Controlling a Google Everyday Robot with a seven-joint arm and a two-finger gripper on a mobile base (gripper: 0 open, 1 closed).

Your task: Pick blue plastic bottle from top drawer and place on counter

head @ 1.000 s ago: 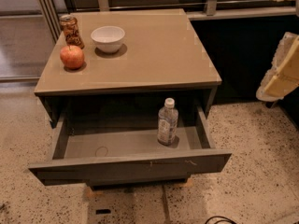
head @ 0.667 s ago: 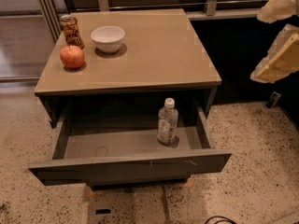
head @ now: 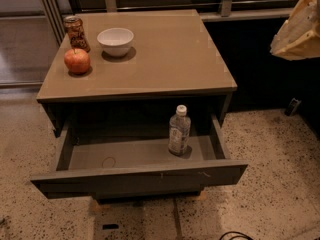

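Note:
The blue plastic bottle (head: 179, 131), clear with a white cap, stands upright in the right part of the open top drawer (head: 135, 176). The drawer is pulled out from under the tan counter (head: 170, 59). My gripper (head: 300, 31) shows as a pale yellowish shape at the upper right edge of the view, well above and to the right of the bottle, over the floor beside the cabinet. It holds nothing that I can see.
On the counter's back left stand a reddish-brown patterned can (head: 76, 32), a red apple (head: 77, 61) and a white bowl (head: 115, 40). Speckled floor surrounds the cabinet. A dark rail and wall run behind it. A black cable lies at the bottom right.
My gripper has barely moved at the right edge of the view. The bottle, drawer and counter items have not moved.

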